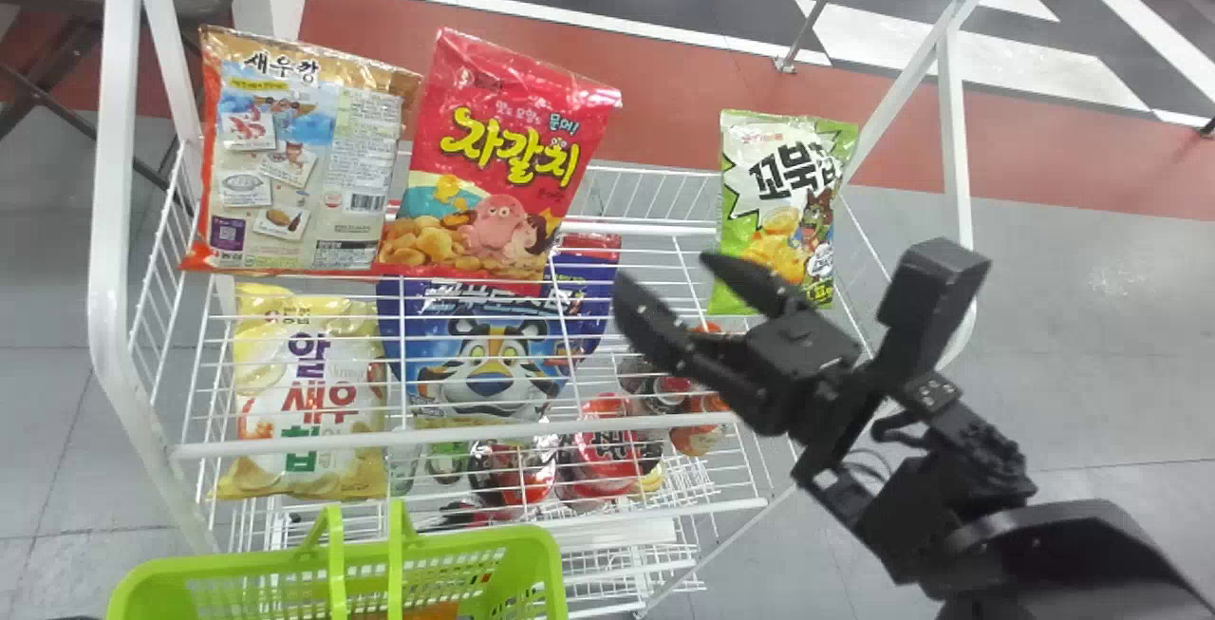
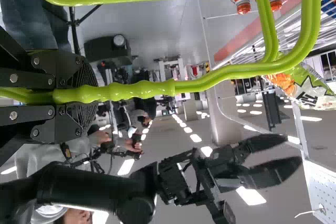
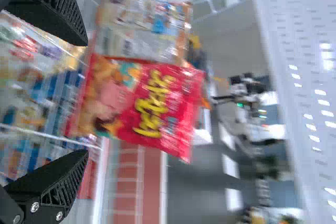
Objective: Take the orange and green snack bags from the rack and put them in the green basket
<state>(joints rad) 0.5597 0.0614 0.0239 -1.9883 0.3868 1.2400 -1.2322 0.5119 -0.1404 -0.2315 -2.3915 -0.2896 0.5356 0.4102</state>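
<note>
The right hand (image 1: 664,275) hangs over the white wire rack (image 1: 112,221), its two fingers well apart with nothing between them. Just beyond it and to its right, the green-and-white snack bag (image 1: 780,212) stands upright; beyond it to the left are the red snack bag (image 1: 503,164) and, farther left, the orange-edged snack bag (image 1: 304,164), its back panel outward. Nearer the robot and lower on the left sits the green basket (image 1: 475,541), whose handle (image 2: 142,89) the left hand (image 2: 86,96) clamps. An orange patch (image 1: 429,612) shows inside; it may be a bag already placed, but I cannot tell. The step in hand looks like lining up on one of the wanted bags, with green the likelier. For that, the right hand should turn away from the red bag, whose side its fingertips point toward, and come square to the green one, one finger before it and one behind. It should close on the upper part gently, since a puffed bag slips or bursts under a hard squeeze, then lift straight up until the bag's bottom clears the wires before swinging toward the basket. The left hand should hold steady, leaving the opening beside the handle free for the drop.
</note>
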